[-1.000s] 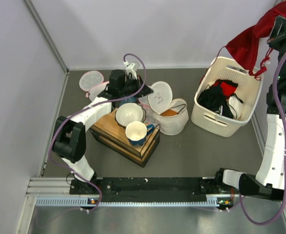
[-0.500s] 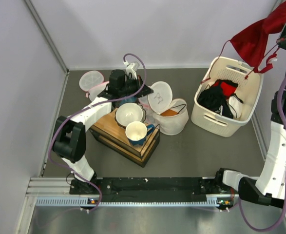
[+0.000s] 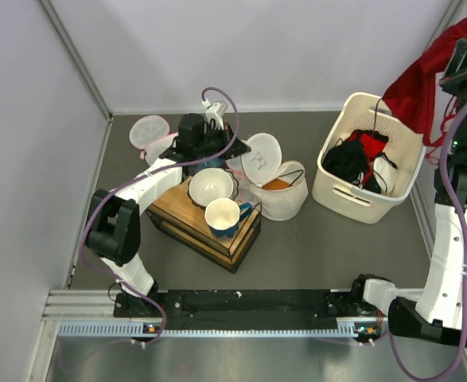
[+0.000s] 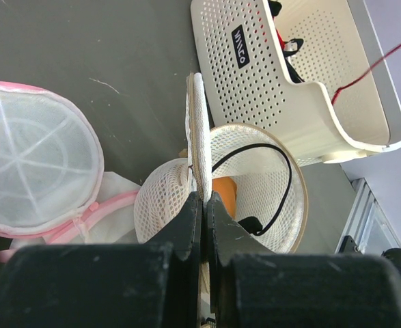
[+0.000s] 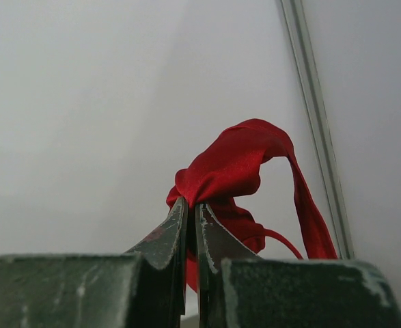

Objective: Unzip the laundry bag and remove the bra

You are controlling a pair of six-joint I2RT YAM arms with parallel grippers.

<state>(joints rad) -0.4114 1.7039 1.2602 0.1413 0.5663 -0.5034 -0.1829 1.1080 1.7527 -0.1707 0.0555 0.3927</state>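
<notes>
At the upper right of the top view, the right end effector (image 5: 192, 203) is clenched on the red bra (image 3: 412, 86), which hangs in the air over the far corner of the cream perforated basket (image 3: 359, 193). Mid-frame, the left end effector (image 4: 203, 198) pinches the upright round flap of the open white mesh laundry bag (image 3: 287, 200), which lies on the dark surface (image 3: 328, 247).

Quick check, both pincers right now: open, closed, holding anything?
Left pincer: closed on the laundry bag flap.
Right pincer: closed on the red bra.
</notes>
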